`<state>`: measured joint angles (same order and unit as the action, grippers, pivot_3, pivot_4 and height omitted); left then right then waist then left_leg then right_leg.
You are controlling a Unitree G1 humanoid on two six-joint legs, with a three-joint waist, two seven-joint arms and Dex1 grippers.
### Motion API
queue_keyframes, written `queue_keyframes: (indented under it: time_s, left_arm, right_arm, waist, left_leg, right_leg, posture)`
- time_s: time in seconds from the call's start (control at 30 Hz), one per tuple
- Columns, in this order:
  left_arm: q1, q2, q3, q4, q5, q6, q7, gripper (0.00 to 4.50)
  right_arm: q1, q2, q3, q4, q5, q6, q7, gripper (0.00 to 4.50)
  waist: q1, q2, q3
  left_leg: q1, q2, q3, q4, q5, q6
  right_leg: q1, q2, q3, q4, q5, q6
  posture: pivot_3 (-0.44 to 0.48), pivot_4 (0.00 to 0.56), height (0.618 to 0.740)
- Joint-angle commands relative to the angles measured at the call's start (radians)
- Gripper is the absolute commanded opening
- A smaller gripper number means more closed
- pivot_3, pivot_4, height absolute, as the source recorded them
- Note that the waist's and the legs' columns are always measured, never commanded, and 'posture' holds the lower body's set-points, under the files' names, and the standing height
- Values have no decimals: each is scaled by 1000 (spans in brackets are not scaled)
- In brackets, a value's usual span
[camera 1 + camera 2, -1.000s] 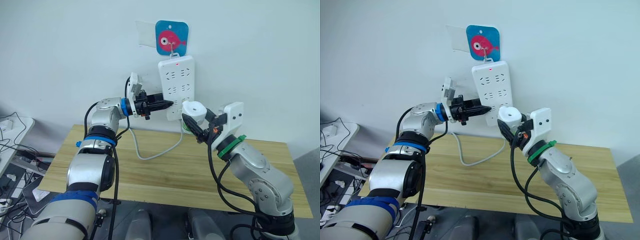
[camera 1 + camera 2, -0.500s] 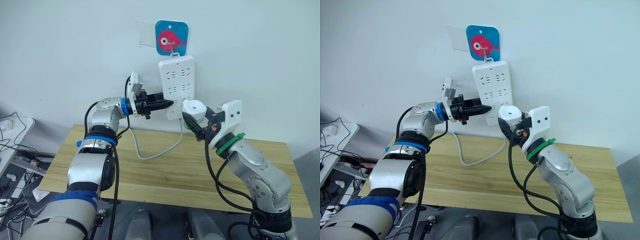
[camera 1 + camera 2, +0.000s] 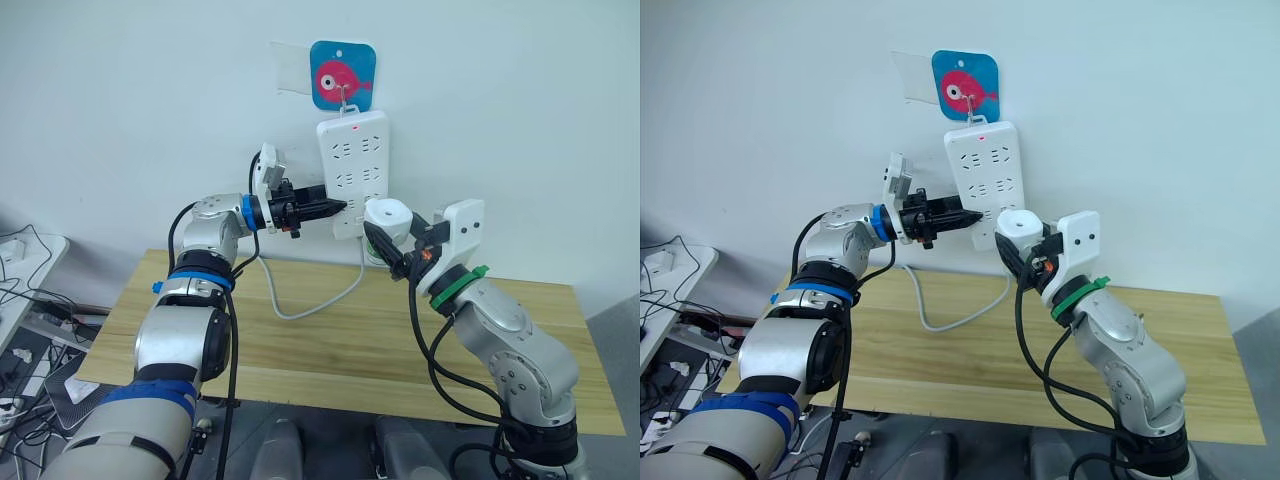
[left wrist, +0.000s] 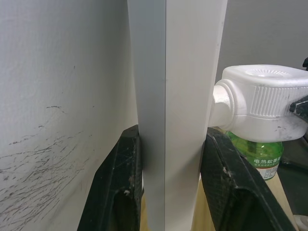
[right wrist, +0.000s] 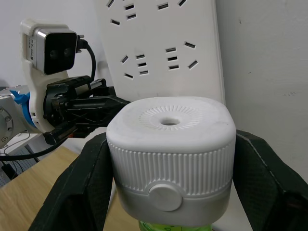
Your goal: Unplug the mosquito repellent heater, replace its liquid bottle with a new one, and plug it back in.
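Note:
The white mosquito repellent heater [image 3: 388,215] is held in the air by my right gripper [image 3: 386,240], shut on its ribbed sides. A round vent hole shows in its top face [image 5: 170,121]. A green liquid bottle [image 4: 257,155] hangs under it. The heater's plug side meets the lower right of the white power strip [image 3: 352,172] on the wall. My left gripper [image 3: 335,208] is shut on the strip's lower left edge. One of its fingers [image 4: 120,187] lies behind the strip and the other in front.
The strip hangs from a blue fish hook [image 3: 343,76], and its white cable [image 3: 300,305] loops down onto the wooden table [image 3: 330,350]. Cables and another strip lie on a side surface [image 3: 20,260] at the far left.
My right arm has brought the heater slightly closer to the power strip. The left arm has not moved.

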<state>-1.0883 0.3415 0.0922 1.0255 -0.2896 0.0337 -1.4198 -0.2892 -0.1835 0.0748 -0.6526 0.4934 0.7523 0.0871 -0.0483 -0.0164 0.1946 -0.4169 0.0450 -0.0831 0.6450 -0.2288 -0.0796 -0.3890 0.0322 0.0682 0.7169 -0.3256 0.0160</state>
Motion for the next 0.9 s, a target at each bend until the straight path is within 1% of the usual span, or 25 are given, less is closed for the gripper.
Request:
queue_keyframes:
  time_s: [0.03,0.9]
  left_arm:
    - [-40,-11,4,-18,-6,-14,-24,1288]
    - [-34,-11,4,-22,-3,-24,-19,1288]
  right_arm:
    - [-25,12,-12,-30,5,-19,7,3105]
    - [-46,12,-36,-38,22,-2,14,3105]
  waist:
    - [0,0,0]
    - [0,0,0]
  left_leg:
    - [0,0,0,0,0,0]
    - [0,0,0,0,0,0]
  right_leg:
    - [0,0,0,0,0,0]
    - [0,0,0,0,0,0]
  posture:
    - [2,143,740]
    - [7,148,740]
